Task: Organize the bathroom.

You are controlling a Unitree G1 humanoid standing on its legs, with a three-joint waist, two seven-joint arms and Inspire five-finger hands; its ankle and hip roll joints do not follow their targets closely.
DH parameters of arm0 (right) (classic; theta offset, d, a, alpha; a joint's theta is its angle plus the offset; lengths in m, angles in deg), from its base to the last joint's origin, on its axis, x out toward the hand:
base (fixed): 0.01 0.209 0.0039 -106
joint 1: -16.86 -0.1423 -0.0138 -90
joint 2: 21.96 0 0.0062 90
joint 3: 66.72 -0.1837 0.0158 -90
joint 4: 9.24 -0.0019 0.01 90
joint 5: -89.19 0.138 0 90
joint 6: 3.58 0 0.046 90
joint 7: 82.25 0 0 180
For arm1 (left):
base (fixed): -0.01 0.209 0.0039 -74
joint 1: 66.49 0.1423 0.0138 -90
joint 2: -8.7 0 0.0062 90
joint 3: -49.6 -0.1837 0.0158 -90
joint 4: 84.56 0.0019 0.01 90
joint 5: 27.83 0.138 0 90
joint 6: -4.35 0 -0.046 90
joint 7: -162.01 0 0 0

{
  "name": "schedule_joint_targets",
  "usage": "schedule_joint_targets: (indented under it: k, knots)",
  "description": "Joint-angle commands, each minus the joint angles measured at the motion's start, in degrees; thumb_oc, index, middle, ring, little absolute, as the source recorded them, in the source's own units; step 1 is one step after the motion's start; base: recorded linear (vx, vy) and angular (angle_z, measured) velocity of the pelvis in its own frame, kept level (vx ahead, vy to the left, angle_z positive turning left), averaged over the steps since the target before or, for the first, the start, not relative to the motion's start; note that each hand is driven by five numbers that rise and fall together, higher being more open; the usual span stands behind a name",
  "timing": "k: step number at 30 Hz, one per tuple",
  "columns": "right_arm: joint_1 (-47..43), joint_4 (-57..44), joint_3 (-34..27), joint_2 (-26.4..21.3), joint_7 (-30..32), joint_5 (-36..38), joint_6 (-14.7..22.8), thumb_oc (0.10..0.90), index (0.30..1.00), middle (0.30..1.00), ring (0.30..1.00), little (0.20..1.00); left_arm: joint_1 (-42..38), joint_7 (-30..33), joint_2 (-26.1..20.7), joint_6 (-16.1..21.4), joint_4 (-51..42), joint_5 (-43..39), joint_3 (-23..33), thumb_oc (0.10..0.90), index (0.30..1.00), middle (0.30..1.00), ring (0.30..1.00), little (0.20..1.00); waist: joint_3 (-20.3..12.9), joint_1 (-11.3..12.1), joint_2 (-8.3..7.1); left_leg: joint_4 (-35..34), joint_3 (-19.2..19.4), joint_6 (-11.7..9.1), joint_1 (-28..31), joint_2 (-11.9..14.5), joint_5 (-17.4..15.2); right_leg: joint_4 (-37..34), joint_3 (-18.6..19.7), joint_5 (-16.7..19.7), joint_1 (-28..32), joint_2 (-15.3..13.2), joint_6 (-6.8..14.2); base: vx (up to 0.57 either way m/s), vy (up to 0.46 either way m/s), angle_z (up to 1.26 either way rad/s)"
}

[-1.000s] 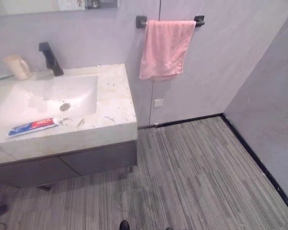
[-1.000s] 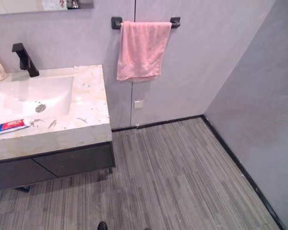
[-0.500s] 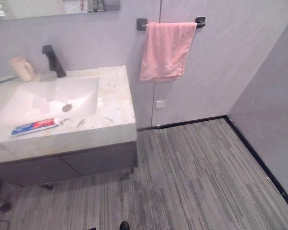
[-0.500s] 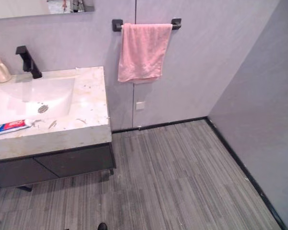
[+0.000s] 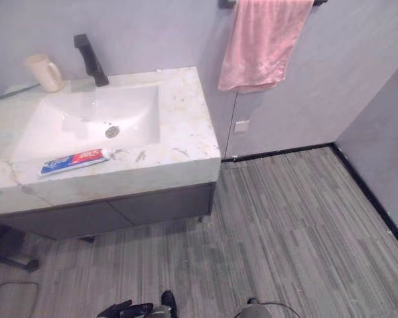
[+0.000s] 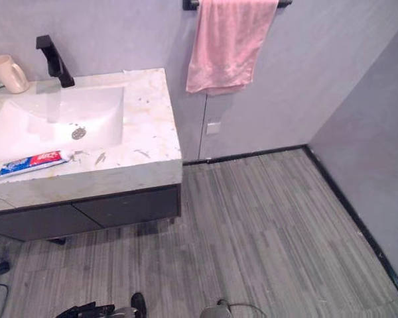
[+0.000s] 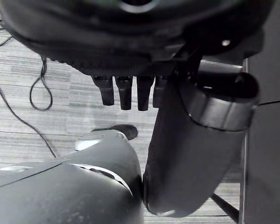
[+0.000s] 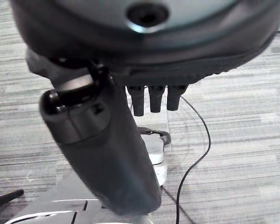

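Observation:
A red, white and blue toothpaste tube [image 5: 74, 161] lies flat on the marble counter [image 5: 186, 142], in front of the white sink basin [image 5: 99, 119]. A cream cup [image 5: 45, 71] stands at the back left, next to the black faucet [image 5: 89, 58]. A pink towel [image 5: 265, 43] hangs from a wall bar to the right of the vanity. My left hand [image 5: 126, 309] shows at the bottom edge, low above the floor, fingers [image 7: 126, 93] straight and holding nothing. My right hand [image 8: 144, 37] hangs over the floor too, its fingers [image 8: 151, 100] straight and empty.
The dark vanity cabinet [image 5: 119, 215] stands on the left against the back wall. Grey striped floor [image 5: 285, 232] stretches to the right, bounded by a side wall [image 5: 391, 146] with a black skirting. A small white socket [image 5: 241, 126] sits on the back wall below the towel.
The camera has tilted down and turned left, so the sink sits further right and the towel bar is cut off at the top. My left hand now shows at the bottom edge.

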Motion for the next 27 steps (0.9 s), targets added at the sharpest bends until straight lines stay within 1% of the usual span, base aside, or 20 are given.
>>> schedule_joint_targets:
  k: [1, 2, 3, 4, 6, 7, 10, 11, 12, 13, 14, 15, 16, 17, 19, 20, 22, 24, 25, 27]
  knots:
    - [0.7, -2.8, 0.4, -3.2, -1.6, -3.8, 1.1, 0.8, 0.9, 0.9, 0.9, 0.9, 3.9, 1.1, -2.3, -1.0, -0.9, 2.0, 0.0, 0.8, 0.9, 0.9, 0.9, 0.9, 0.0, 1.3, 2.79, -7.3, 1.9, 1.8, 5.0, -1.4, 0.5, 2.0, -0.4, 6.3, -6.0, -1.0, 0.7, 0.19, 0.346, -0.53]
    - [1.2, -2.8, 0.3, -3.1, -2.0, -3.9, 1.1, 0.8, 0.9, 0.9, 0.9, 0.9, 4.0, 1.9, -2.7, -1.5, -1.1, 2.7, 0.3, 0.8, 0.9, 0.9, 0.9, 0.9, 0.0, 1.3, 2.76, -8.3, 1.8, 2.3, 5.3, -1.9, 0.8, 3.9, -0.2, 4.1, -6.7, 2.3, 0.2, 0.2, 0.292, -0.56]
    - [1.4, -2.9, 0.4, -2.9, -1.9, -3.4, 1.0, 0.8, 0.9, 0.9, 0.9, 0.9, 3.9, 2.0, -2.9, -1.6, -1.1, 2.7, 0.3, 0.8, 0.9, 0.9, 0.9, 0.9, -0.1, 1.1, 2.5, -8.6, 1.5, 2.3, 5.4, -2.4, 1.1, 3.8, 0.1, 3.3, -6.9, 4.1, 0.3, 0.25, 0.161, -0.41]
    - [2.3, -3.3, 0.7, -2.3, -1.3, -1.6, 0.3, 0.8, 0.9, 0.9, 0.9, 0.9, 3.1, 2.4, -3.5, -2.3, -1.1, 3.3, 0.2, 0.8, 0.9, 0.9, 0.9, 0.9, -0.3, 0.1, 1.6, -9.4, 0.6, 2.5, 5.6, -3.7, 1.5, 2.1, 0.4, 2.0, -7.5, 8.5, 0.8, 0.21, 0.059, -0.19]
    - [3.7, -3.0, 0.7, -1.8, -0.9, -0.3, 0.6, 0.8, 0.9, 0.9, 0.9, 0.9, 2.1, 2.8, -4.0, -3.1, -1.0, 4.8, -0.5, 0.8, 0.9, 0.9, 0.9, 0.9, -0.9, -1.1, 0.43, -10.1, -0.3, 2.5, 5.8, -6.0, 1.8, -2.4, -0.5, 3.4, -9.0, 12.5, 1.4, 0.31, 0.072, 0.27]
    - [5.0, -1.2, 0.4, -1.4, -1.2, -0.5, 1.8, 0.8, 0.9, 0.9, 0.9, 0.9, 1.1, 3.1, -4.1, -2.8, -0.7, 4.7, -1.6, 0.8, 0.9, 0.9, 0.9, 0.9, -1.1, -2.6, -0.52, -11.0, -1.5, 2.3, 7.1, -9.0, 1.3, -5.9, -2.9, 6.7, -12.2, 15.9, 2.2, 0.34, 0.083, 0.5]
    - [5.8, 0.3, 0.1, -0.9, -1.6, -1.1, 2.8, 0.8, 0.9, 0.9, 0.9, 0.9, 0.2, 3.8, -4.1, -2.4, -1.1, 4.4, -2.6, 0.8, 0.9, 0.9, 0.9, 0.9, -1.2, -3.3, -0.71, -10.2, -2.4, 2.4, 7.3, -10.4, 0.5, -4.4, -5.2, 6.6, -14.5, 17.6, 1.6, 0.24, 0.045, 0.39]
    - [5.6, 1.3, 0.0, -1.1, -2.2, -0.4, 3.2, 0.8, 0.9, 0.9, 0.9, 0.9, -0.8, 4.4, -4.2, -2.6, -2.2, 3.7, -2.8, 0.8, 0.9, 0.9, 0.9, 0.9, -1.3, -4.0, -1.1, -8.3, -3.4, 2.4, 7.8, -11.9, -0.9, -5.4, -5.3, 7.2, -13.9, 18.5, 0.8, 0.33, -0.001, 0.62]
    - [6.0, 2.0, -0.3, -1.2, -2.3, -0.1, 3.0, 0.8, 0.9, 0.9, 0.9, 0.9, -2.0, 5.5, -3.5, -2.8, -2.3, 2.5, -2.7, 0.8, 0.9, 0.9, 0.9, 0.9, -1.6, -4.4, 0.19, -5.4, -4.3, 1.7, 9.1, -11.9, -1.1, -2.4, -5.3, 4.2, -12.0, 19.3, -1.3, 0.34, 0.007, 0.59]
    - [6.0, 1.9, -0.3, -1.3, -2.0, 0.0, 2.9, 0.8, 0.9, 0.9, 0.9, 0.9, -2.1, 5.3, -3.4, -2.8, -2.4, 2.2, -2.6, 0.8, 0.9, 0.9, 0.9, 0.9, -1.6, -4.4, 0.42, -3.4, -4.4, 1.2, 9.1, -11.7, 0.0, -2.0, -5.4, 3.6, -11.8, 19.2, -1.8, 0.33, 0.037, 0.96]
    - [6.0, 1.3, 0.1, -1.5, -1.1, 1.2, 3.0, 0.8, 0.9, 0.9, 0.9, 0.9, -2.4, 5.4, -3.0, -2.6, -3.3, 0.3, -2.1, 0.8, 0.9, 0.9, 0.9, 0.9, -1.5, -4.5, 1.18, 6.3, -3.9, -1.1, 8.2, -10.5, 4.7, -1.5, -5.2, 1.6, -9.7, 18.7, -3.5, 0.17, 0.03, 1.0]
    - [6.0, 0.7, 0.3, -1.8, -1.1, 1.5, 3.2, 0.8, 0.9, 0.9, 0.9, 0.9, -2.5, 5.8, -2.9, -3.2, -4.0, 1.1, -1.9, 0.8, 0.9, 0.9, 0.9, 0.9, -1.3, -4.6, 1.2, 11.8, -3.3, -2.1, 6.9, -9.8, 6.8, -2.1, -4.8, 1.2, -8.1, 18.4, -4.1, 0.27, -0.01, 1.01]
    - [5.9, -0.7, 0.5, -2.2, -0.9, 0.6, 3.7, 0.8, 0.9, 0.9, 0.9, 0.9, -1.9, 7.0, -2.7, -3.1, -5.0, -1.7, -0.9, 0.8, 0.9, 0.9, 0.9, 0.9, -1.2, -4.4, 0.45, 25.6, -1.7, -3.6, 0.3, -7.9, 11.0, -3.5, -3.5, 1.2, -4.3, 17.0, -4.9, 0.24, -0.067, 0.53]
    - [5.5, -1.8, 0.9, -2.3, -0.7, 1.1, 3.8, 0.8, 0.9, 0.9, 0.9, 0.9, -1.5, 9.1, -2.5, -2.5, -5.0, -2.7, 1.0, 0.8, 0.9, 0.9, 0.9, 0.9, -1.3, -3.8, 0.04, 28.6, -0.6, -2.4, -2.7, -5.4, 8.7, -4.2, -3.8, 1.1, -2.4, 16.1, -5.1, 0.24, -0.065, 0.25]
    - [4.4, -2.1, 1.1, -2.1, -0.6, -0.1, 4.6, 0.8, 0.9, 0.9, 0.9, 0.9, -1.1, 13.4, -3.1, -1.7, -4.3, -7.5, 3.4, 0.8, 0.9, 0.9, 0.9, 0.9, -1.4, -3.3, -0.5, 25.7, 0.4, 0.0, -1.8, -2.1, 5.6, -4.2, -3.9, 0.9, -0.6, 15.5, -5.3, 0.21, 0.002, -0.25]
    - [3.6, -1.8, 1.4, -1.8, -0.5, -0.8, 5.0, 0.8, 0.9, 0.9, 0.9, 0.9, -1.0, 18.9, -3.8, 0.5, -2.9, -10.2, 6.3, 0.8, 0.9, 0.9, 0.9, 0.9, -1.9, -3.0, -0.77, 17.5, 0.6, 1.0, 1.6, -0.1, 5.1, -3.5, -3.9, 0.2, -0.3, 15.4, -5.1, 0.23, 0.076, -0.34]
    - [2.8, -1.2, 2.0, -1.3, 0.1, -1.2, 5.7, 0.8, 0.9, 0.9, 0.9, 0.9, -1.1, 23.9, -4.6, 3.1, -2.0, -14.9, 9.3, 0.8, 0.9, 0.9, 0.9, 0.9, -2.5, -2.6, -0.51, 5.6, -1.3, 0.7, 4.9, 2.2, 7.0, -2.3, -3.5, -1.0, -0.4, 15.9, -4.9, 0.16, 0.101, -0.11]
    - [2.4, -0.1, 2.1, -1.0, 0.7, -1.0, 7.0, 0.8, 0.9, 0.9, 0.9, 0.9, -1.0, 30.1, -5.1, 5.9, -1.5, -18.5, 12.2, 0.8, 0.9, 0.9, 0.9, 0.9, -3.1, -2.0, -0.65, -4.5, -3.8, -0.9, 7.1, 6.2, 9.1, -2.9, -2.8, -2.1, 0.9, 16.0, -4.3, 0.14, 0.089, 0.01]
    - [2.3, 0.1, 2.2, -0.9, 0.8, -0.4, 7.1, 0.8, 0.9, 0.9, 0.9, 0.9, -0.5, 31.6, -5.4, 7.2, -0.9, -19.8, 13.3, 0.8, 0.9, 0.9, 0.9, 0.9, -3.4, -1.3, -0.79, -7.6, -6.2, -2.0, 7.2, 7.7, 10.8, -3.6, -2.3, -2.3, 1.8, 16.0, -3.9, 0.12, 0.07, 0.13]
    - [2.1, 0.1, 2.2, -0.9, 0.9, -0.5, 7.2, 0.8, 0.9, 0.9, 0.9, 0.9, -0.2, 33.7, -5.3, 8.3, -0.5, -20.9, 14.2, 0.8, 0.9, 0.9, 0.9, 0.9, -3.6, -0.8, -1.07, -8.5, -8.3, -2.2, 7.4, 8.2, 10.8, -4.0, -1.9, -2.3, 2.3, 15.6, -3.6, 0.11, 0.091, 0.2]
